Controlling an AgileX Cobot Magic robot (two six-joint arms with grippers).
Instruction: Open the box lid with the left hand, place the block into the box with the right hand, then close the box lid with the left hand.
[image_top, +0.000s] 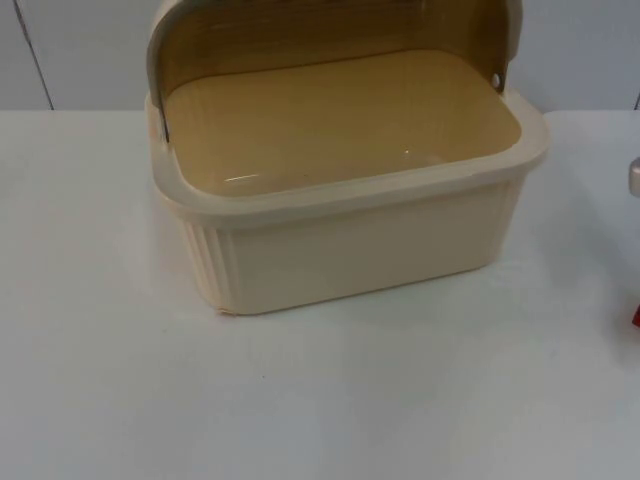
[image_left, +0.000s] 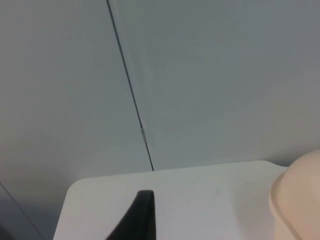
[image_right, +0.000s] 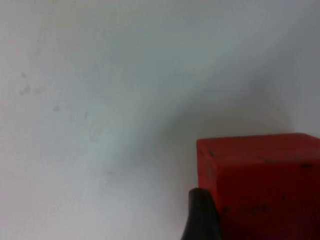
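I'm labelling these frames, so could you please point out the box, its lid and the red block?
box (image_top: 380, 245): top view, front wall.
lid (image_top: 300, 40): top view, raised inner face.
red block (image_right: 260, 185): right wrist view, near face.

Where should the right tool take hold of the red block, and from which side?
Grip the red square-edged block across two opposite flat faces, coming down from above: it rests on the white table to the right of the open cream plastic box, and flat parallel sides suit a two-finger pinch.
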